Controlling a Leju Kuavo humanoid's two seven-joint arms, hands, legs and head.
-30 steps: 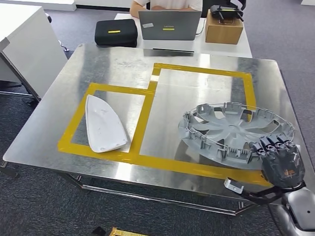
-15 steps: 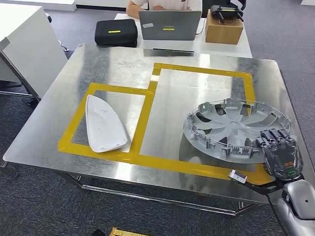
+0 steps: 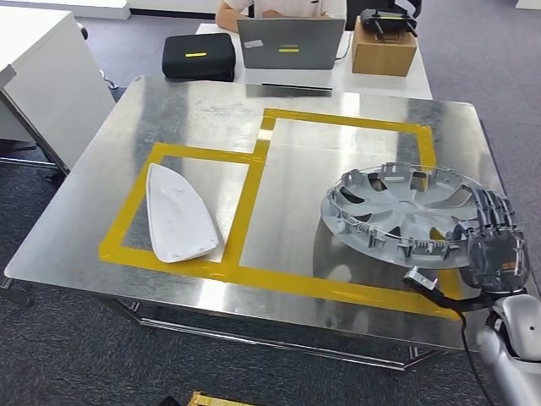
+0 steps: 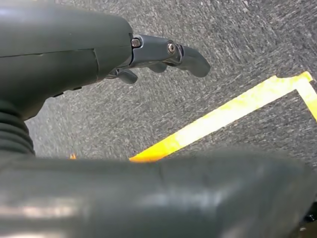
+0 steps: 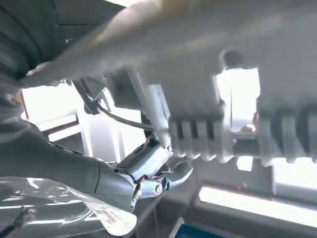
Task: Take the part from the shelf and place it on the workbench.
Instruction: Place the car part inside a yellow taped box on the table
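Wheel cover [image 3: 408,210] in my right hand [image 3: 494,245], held over the shiny workbench [image 3: 210,110].

From my head, I see my right hand holding the near-right edge of the grey wheel cover, which is tilted over the right edge of the big yellow tape box [image 3: 347,123]. A white part [image 3: 177,213] lies flat in the small yellow tape box [image 3: 191,155] to the left. Behind the workbench, a black case [image 3: 199,56], a laptop [image 3: 290,42] and a cardboard box [image 3: 383,49] sit on a table, with a person there. By my left wrist, my left hand [image 4: 112,54] holds nothing, its fingers [image 4: 179,52] stretched out over grey carpet with a yellow line [image 4: 224,116]. By my right wrist, the wheel cover's ribbed edge is close up and blurry, and my fingers [image 5: 149,168] curl beneath it.
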